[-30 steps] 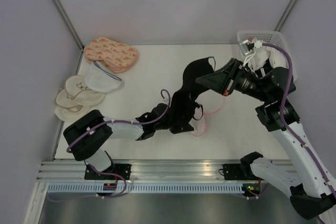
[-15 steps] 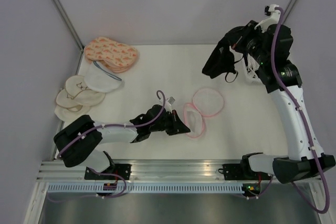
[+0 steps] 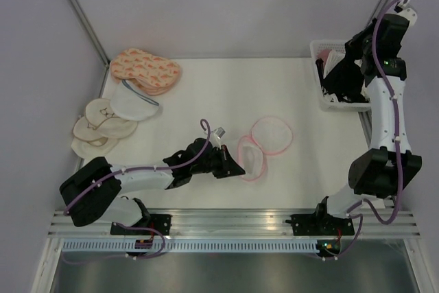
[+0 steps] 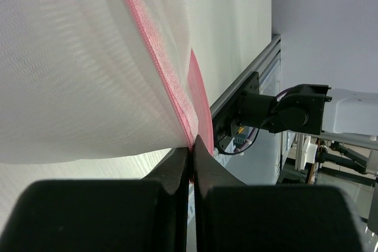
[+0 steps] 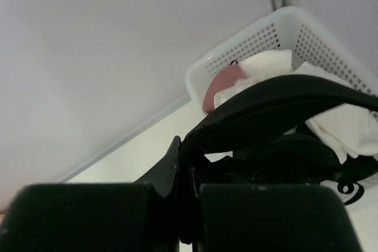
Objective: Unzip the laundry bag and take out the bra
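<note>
right gripper [image 5: 186,172] has swung the bra [image 3: 341,79] away over to the white basket [image 3: 343,47], fingers still pinched on it, maybe already resting inside, while left gripper [image 4: 191,153] stays clamped on the open laundry bag [image 3: 272,134] rim mid-table, so removal's basically done

The right gripper [image 5: 188,163] pinches the black bra [image 5: 277,95], jaws closed tight on the fabric. The dark band arches up and across in front of a white basket [image 5: 248,36]. White garments [image 5: 266,66] and a pinkish-red piece [image 5: 220,84] lie inside the basket.
</note>
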Robot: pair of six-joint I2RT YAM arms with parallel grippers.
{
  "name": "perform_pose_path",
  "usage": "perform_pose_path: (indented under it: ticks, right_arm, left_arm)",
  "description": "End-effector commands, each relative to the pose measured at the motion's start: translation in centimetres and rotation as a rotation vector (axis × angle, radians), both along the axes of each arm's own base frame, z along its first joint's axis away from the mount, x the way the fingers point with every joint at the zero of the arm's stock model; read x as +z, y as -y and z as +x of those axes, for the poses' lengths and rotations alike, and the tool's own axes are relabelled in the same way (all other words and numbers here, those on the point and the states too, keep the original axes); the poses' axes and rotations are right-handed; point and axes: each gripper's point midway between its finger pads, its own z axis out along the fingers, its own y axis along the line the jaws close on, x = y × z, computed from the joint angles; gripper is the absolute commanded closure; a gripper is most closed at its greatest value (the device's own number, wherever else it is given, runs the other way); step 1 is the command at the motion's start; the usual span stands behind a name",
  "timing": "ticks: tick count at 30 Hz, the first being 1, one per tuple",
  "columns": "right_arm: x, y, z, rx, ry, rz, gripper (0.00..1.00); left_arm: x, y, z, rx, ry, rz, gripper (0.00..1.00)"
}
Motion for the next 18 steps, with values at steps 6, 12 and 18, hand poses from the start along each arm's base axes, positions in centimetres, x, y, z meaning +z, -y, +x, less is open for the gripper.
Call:
perform_pose_path:
  ticks: [6, 12, 18]
  right_arm:
    - [-1.0, 5.5, 6.5, -0.053, 0.005, -0.039, 1.00]
    - [-8.1, 3.7, 10.9, 0.110, -0.107, 0.044, 0.77]
    - [-6.7, 0.5, 8.5, 0.212, -0.052, 0.027, 0.23]
  left_arm:
    - [0.5, -0.6, 0.7, 0.028, 0.048, 0.017, 0.98]
    - [0.4, -0.5, 1.0, 0.034, 0.047, 0.024, 0.98]
    - [0.2, -0.6, 1.3, 0.051, 0.053, 0.027, 0.98]
